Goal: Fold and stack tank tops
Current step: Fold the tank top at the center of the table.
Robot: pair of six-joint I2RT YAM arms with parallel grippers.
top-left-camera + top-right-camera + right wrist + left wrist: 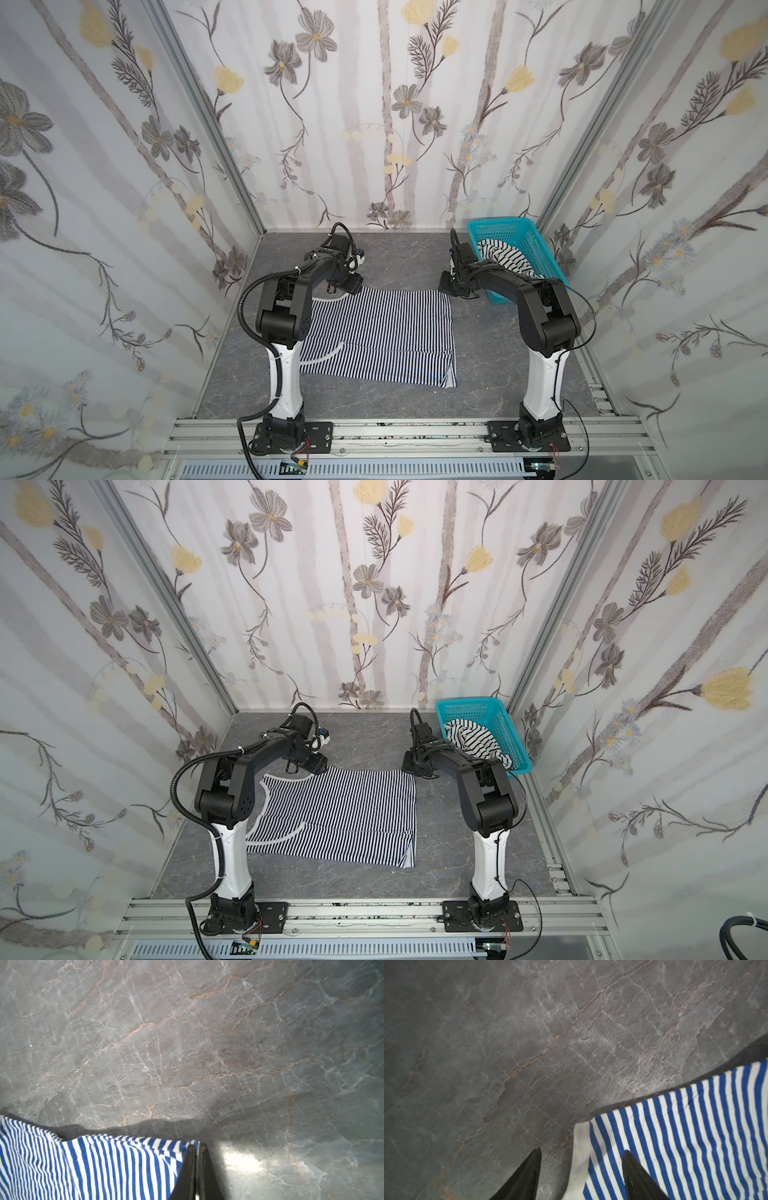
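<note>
The right gripper (196, 1147) is clamped on a corner of the finely striped top (374, 332), which lies flat from there toward the left gripper (582, 1150), whose fingers stand parted astride its white-trimmed edge. The wide-striped top (505, 255) sits in the basket (536, 245) just beside the right gripper.

Black arms (286, 309), white lower links (284, 374), black cables (242, 301)

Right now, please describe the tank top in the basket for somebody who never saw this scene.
Find the teal basket at the far right corner of the table. Crumpled inside lies the tank top: white with wide black stripes, unlike the fine-striped top spread out mid-table.
</note>
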